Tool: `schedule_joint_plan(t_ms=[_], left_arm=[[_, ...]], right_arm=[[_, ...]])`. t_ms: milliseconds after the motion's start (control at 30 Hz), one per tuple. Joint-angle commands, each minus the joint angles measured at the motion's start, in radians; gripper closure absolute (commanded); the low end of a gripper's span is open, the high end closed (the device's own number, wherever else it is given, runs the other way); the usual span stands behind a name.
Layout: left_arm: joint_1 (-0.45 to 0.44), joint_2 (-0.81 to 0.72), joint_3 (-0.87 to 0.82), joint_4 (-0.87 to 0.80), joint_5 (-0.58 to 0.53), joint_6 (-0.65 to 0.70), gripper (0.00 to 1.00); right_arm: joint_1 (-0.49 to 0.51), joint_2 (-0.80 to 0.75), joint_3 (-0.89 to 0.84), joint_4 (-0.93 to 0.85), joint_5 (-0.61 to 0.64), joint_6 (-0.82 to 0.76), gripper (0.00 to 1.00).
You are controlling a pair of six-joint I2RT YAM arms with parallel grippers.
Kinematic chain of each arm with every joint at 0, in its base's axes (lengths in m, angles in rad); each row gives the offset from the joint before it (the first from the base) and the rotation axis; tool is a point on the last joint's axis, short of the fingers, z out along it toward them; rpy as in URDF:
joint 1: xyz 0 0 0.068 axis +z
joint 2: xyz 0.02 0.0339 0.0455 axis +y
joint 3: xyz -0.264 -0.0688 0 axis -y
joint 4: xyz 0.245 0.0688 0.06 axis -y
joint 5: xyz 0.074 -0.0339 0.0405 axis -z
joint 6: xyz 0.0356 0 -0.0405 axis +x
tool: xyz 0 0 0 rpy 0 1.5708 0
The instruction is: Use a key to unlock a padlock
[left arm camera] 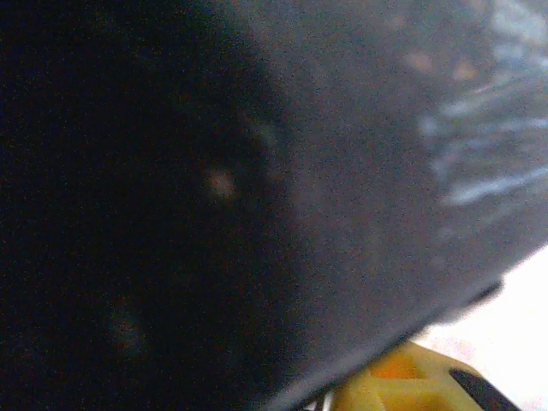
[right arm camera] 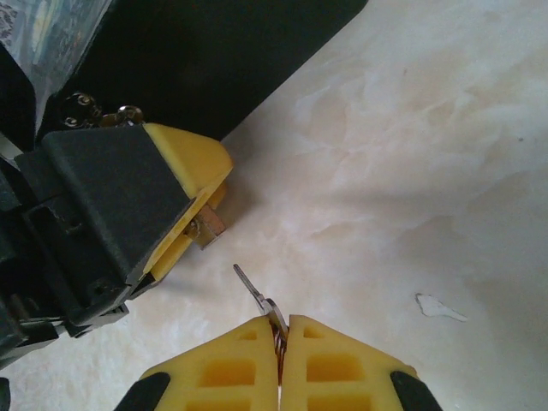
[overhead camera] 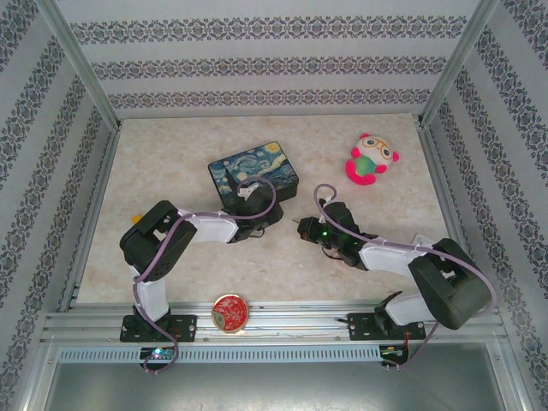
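Two arms, two claws, both low over the table (overhead camera: 163, 163), meeting just in front of the box (overhead camera: 254, 175).

Left claw (right arm camera: 199, 205): yellow fingers clamped on one padlock (right arm camera: 210, 228). Only a small brass corner of it shows between the finger pads. The claw sits hard against the near side of the box. In the left wrist view that dark painted side is a blur, with one yellow fingertip (left arm camera: 402, 385) at the bottom edge.

Right claw (right arm camera: 280, 322): closed tight, pinching one key (right arm camera: 248, 285) by its head. The thin blade sticks out past the fingertips, tilted up and to the left toward the padlock. The key tip is near the padlock but apart from it, with bare table showing between.

Other things, counted:
- one box, lid painted with a swirling night sky, lying flat mid-table
- one plush toy (overhead camera: 370, 159), pink and white, well apart to the right of the box
- one red disc (overhead camera: 229, 311) at the near edge, between the arm bases
- one white fleck (right arm camera: 441, 308) on the table, right of the right claw
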Motion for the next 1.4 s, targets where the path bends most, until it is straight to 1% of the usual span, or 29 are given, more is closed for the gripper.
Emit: schedule_joint_plan(t_ms=[0, 133, 333, 467, 500, 667, 967, 1133, 1367], left_arm=[[-0.007, 0.03, 0.021, 0.111, 0.129, -0.184, 0.98], [0.002, 0.043, 0.016, 0.126, 0.146, -0.249, 0.98], [0.007, 0.067, 0.003, 0.169, 0.172, -0.308, 0.98], [0.007, 0.078, -0.005, 0.192, 0.181, -0.33, 0.98], [0.007, 0.078, -0.006, 0.193, 0.184, -0.334, 0.98], [0.007, 0.075, -0.014, 0.197, 0.178, -0.351, 0.98], [0.006, 0.09, -0.006, 0.199, 0.188, -0.353, 0.98], [0.007, 0.099, -0.005, 0.209, 0.2, -0.362, 0.98], [0.007, 0.1, -0.009, 0.212, 0.203, -0.363, 0.98]], right_arm=[[0.028, 0.029, -0.026, 0.123, 0.026, 0.022, 1.0], [0.061, 0.057, -0.048, 0.211, 0.094, 0.035, 1.0], [0.1, 0.096, -0.067, 0.308, 0.176, 0.052, 1.0], [0.104, 0.125, -0.072, 0.38, 0.208, 0.072, 1.0], [0.104, 0.133, -0.099, 0.402, 0.214, 0.076, 1.0], [0.106, 0.163, -0.123, 0.496, 0.249, 0.095, 1.0], [0.113, 0.208, -0.12, 0.586, 0.272, 0.111, 1.0], [0.112, 0.256, -0.112, 0.641, 0.272, 0.134, 1.0], [0.114, 0.336, -0.109, 0.763, 0.262, 0.16, 1.0]])
